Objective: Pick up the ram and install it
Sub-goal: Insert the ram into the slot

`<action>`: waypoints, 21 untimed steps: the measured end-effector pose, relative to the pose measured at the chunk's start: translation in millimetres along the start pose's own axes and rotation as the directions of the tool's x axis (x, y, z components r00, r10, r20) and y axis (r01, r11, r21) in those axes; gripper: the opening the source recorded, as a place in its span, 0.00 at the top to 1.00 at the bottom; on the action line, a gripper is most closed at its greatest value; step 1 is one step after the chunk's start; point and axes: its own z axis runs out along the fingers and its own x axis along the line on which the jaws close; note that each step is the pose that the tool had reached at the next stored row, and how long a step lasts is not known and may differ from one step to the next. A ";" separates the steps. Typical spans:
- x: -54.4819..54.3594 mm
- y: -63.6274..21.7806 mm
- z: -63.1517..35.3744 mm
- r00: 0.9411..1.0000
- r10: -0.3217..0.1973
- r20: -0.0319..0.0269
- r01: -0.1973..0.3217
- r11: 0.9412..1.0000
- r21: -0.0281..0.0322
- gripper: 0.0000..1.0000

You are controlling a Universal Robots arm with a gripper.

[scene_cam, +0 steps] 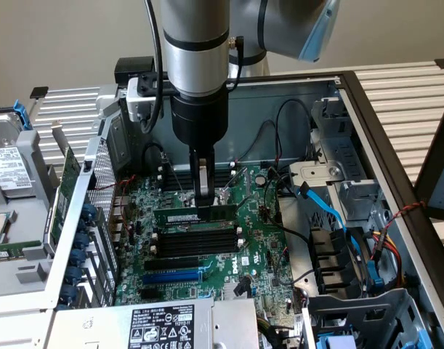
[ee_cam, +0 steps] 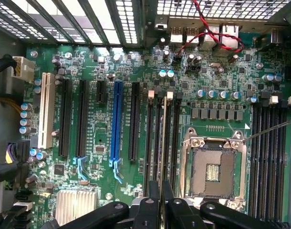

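Observation:
The ram (scene_cam: pixel 179 216) is a long thin green stick with a white label strip. It is held level just above the black memory slots (scene_cam: pixel 196 243) of the motherboard (scene_cam: pixel 261 240). My gripper (scene_cam: pixel 205 207) comes straight down from the arm and is shut on the stick near its middle. In the wrist view the ram (ee_cam: pixel 163 138) appears edge-on as a thin line running along the memory slots (ee_cam: pixel 150 143) beside the CPU socket (ee_cam: pixel 214 171). The black fingers (ee_cam: pixel 176 210) close on it at the gripper (ee_cam: pixel 162 200). I cannot tell whether the stick touches a slot.
The open computer case (scene_cam: pixel 367 109) surrounds the board. An upright green card (scene_cam: pixel 65 193) stands at the exterior view's left. A blue cable (scene_cam: pixel 331 211) and black wires lie at the right. A labelled power supply (scene_cam: pixel 160 327) sits in front. A blue expansion slot (ee_cam: pixel 116 119) lies beside the memory slots.

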 end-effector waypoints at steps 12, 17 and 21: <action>3.0 -0.2 10.2 1.000 0.000 0.000 0.000 1.000 0.000 0.86; 3.0 -0.3 14.7 1.000 0.000 -0.003 0.000 1.000 0.000 0.86; 2.9 -0.4 16.6 1.000 0.000 -0.010 0.000 1.000 0.000 0.86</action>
